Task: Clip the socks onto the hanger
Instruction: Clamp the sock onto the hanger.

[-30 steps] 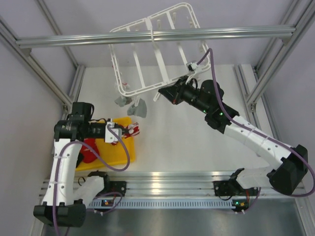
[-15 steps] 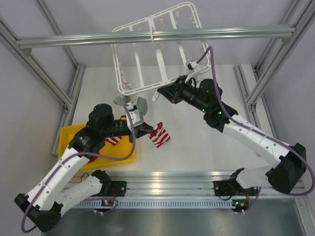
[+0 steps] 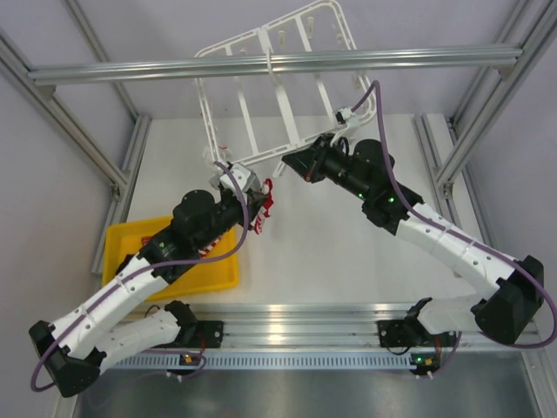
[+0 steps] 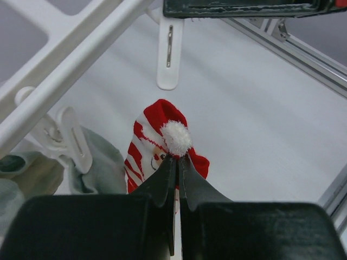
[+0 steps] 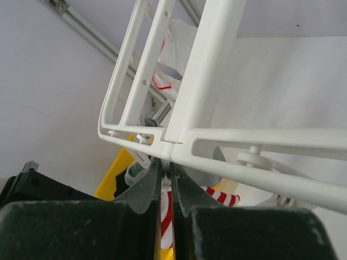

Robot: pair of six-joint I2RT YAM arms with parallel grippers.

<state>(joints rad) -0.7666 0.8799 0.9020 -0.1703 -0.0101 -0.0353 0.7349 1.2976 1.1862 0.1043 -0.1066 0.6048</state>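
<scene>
The hanger point(image 3: 261, 96), a white frame with crossbars, hangs tilted above the back of the table. My right gripper point(image 3: 287, 163) is shut on its near edge; in the right wrist view the gripper point(image 5: 166, 165) pinches the hanger's rim point(image 5: 179, 146). My left gripper point(image 3: 259, 206) is shut on a red and white striped sock point(image 3: 265, 205) just under the hanger's near left corner. In the left wrist view the gripper point(image 4: 178, 160) holds the sock point(image 4: 152, 135) by its white pompom end, below a dangling empty clip point(image 4: 169, 51). A second striped sock point(image 3: 207, 251) shows partly in the tray.
A yellow tray point(image 3: 130, 257) lies at the front left, under my left arm. Grey socks point(image 4: 100, 162) hang from a clip point(image 4: 70, 138) on the hanger's left. An aluminium rail point(image 3: 261, 65) crosses in front of the hanger. More rails point(image 3: 287, 322) run along the table's near edge.
My left arm has lifted the striped sock out of the tray and carried it up and back to the hanger's near left corner. My right gripper has kept its hold on the hanger.
</scene>
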